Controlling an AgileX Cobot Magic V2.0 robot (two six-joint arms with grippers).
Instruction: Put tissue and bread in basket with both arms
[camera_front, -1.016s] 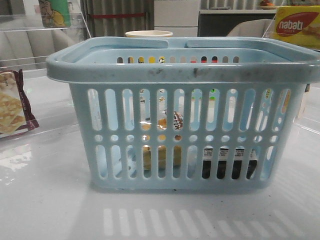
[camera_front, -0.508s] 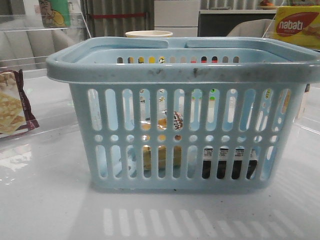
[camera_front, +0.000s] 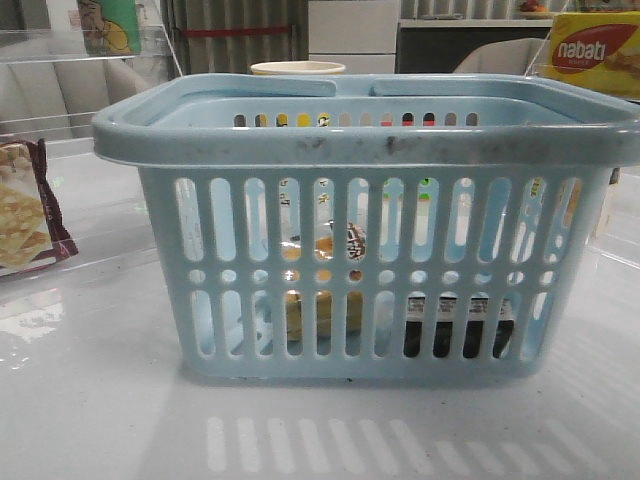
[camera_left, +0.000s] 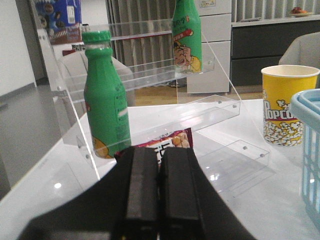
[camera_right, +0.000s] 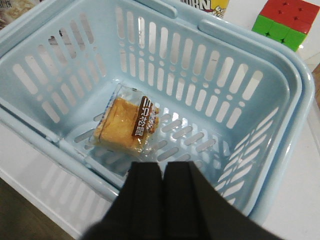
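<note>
The light-blue basket (camera_front: 370, 140) stands in the middle of the table. Through its slots I see the bread (camera_front: 325, 300), a golden bun in clear wrap, lying on the basket floor. The black tissue pack (camera_front: 460, 325) with white labels lies beside it to the right. In the right wrist view the bread (camera_right: 125, 125) lies inside the basket (camera_right: 200, 55). My right gripper (camera_right: 163, 167) is shut and empty above the basket's near rim, and the tissue is hidden there. My left gripper (camera_left: 159, 152) is shut and empty, away from the basket (camera_left: 310, 150).
A maroon-edged cracker packet (camera_front: 25, 215) lies at the left, just beyond the left fingers (camera_left: 170, 142). A green bottle (camera_left: 105, 115) stands by a clear acrylic shelf (camera_left: 150, 75). A popcorn cup (camera_left: 285, 105) stands behind the basket. A Nabati box (camera_front: 595, 50) and a puzzle cube (camera_right: 285, 22) sit at the right.
</note>
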